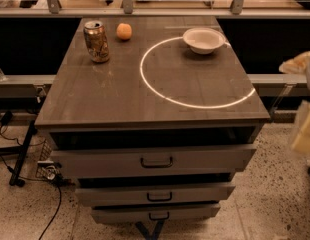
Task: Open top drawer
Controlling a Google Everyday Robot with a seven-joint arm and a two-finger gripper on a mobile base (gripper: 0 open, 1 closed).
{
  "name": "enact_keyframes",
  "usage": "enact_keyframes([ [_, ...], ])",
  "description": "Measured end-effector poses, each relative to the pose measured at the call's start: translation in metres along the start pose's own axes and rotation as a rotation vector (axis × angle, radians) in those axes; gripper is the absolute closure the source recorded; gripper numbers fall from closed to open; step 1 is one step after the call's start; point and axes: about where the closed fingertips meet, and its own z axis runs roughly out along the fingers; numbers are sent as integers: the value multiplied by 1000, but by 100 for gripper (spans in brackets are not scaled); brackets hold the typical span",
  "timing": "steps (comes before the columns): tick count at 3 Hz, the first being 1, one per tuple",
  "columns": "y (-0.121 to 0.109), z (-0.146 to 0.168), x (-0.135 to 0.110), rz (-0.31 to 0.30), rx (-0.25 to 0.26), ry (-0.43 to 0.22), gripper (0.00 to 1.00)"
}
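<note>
The top drawer is the widest grey front, just under the wooden tabletop, with a dark pull handle at its centre. A dark gap shows above its front, which stands slightly out from the cabinet. My gripper shows only as a blurred cream shape at the right edge, to the right of the cabinet and clear of the drawer. It touches nothing.
The mid-sized drawer and the smallest drawer lie below. On the tabletop stand a can, an orange and a white bowl, with a bright ring of light. Cables lie on the floor at left.
</note>
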Motion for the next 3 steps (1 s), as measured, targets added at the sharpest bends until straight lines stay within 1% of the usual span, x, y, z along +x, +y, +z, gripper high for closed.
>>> enact_keyframes([
  [1,29,30,30,-37,-59,-23,0],
  [2,63,69,40,-124,-116,-77,0],
  [3,63,69,40,-124,-116,-77,0],
])
